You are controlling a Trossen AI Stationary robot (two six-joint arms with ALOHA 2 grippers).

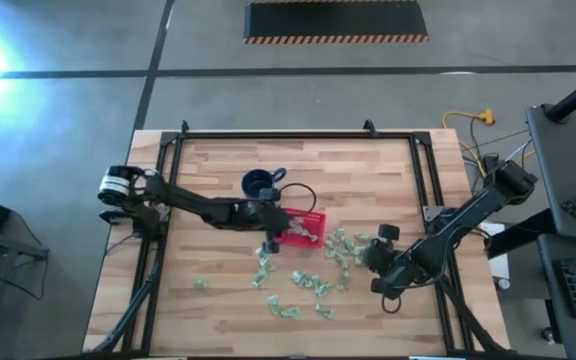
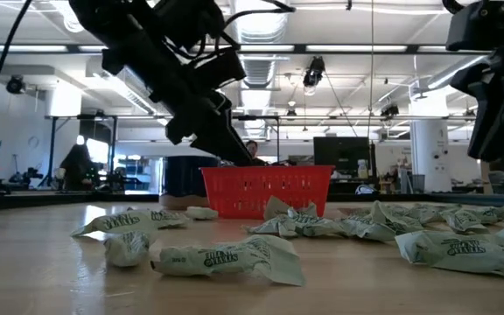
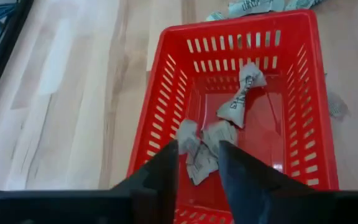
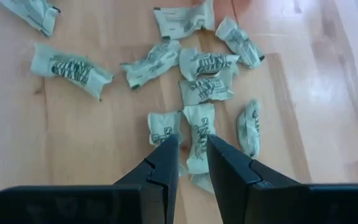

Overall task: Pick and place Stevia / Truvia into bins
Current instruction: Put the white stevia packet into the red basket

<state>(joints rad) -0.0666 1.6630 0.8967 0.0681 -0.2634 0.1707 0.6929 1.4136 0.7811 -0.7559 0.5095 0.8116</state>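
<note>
Several sachets (image 4: 199,87) crowd just ahead of the right gripper (image 4: 192,146), whose narrowly parted, empty fingers risk pinching two together; left gripper (image 3: 199,155), slightly parted, hangs above the red basket (image 3: 166,87).

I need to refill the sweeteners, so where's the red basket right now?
In the high view, the red basket sits near the table's middle, just right of the dark blue mug, with the left pincer at its left end.

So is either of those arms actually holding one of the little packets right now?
Apparently not. The left end effector is open above the red basket, a sachet loose below it. The right end effector straddles a sachet on the table, not clearly gripping.
</note>
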